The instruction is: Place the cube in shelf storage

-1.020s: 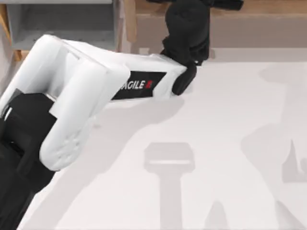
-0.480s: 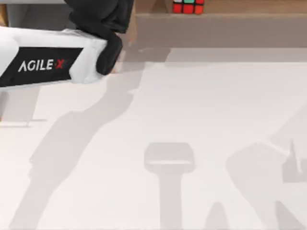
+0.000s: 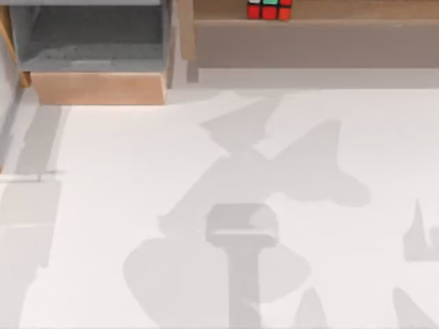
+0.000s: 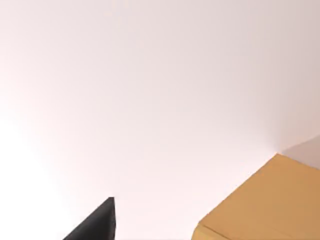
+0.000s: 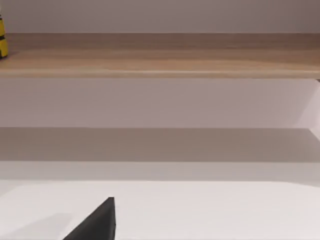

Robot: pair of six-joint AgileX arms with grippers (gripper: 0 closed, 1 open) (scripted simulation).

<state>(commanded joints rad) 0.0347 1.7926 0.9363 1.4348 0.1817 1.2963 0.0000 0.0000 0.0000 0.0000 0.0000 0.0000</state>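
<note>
- The cube (image 3: 269, 9) sits on the shelf storage (image 3: 315, 27), at the table's (image 3: 274, 171) far edge.
- Grey-lined wooden box (image 3: 96, 55) occupies the far-left corner.
- A black finger tip (image 5: 97, 222), probably the right gripper's; its opening can't be told.

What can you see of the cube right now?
The cube sits at the top view's upper edge, resting on the light-wood plank of the shelf storage, a little left of the plank's middle. Its visible face shows red, green and orange tiles in a black grid; the rest is cut off by the frame. It stands square to the shelf edge, with no gripper on it.
</note>
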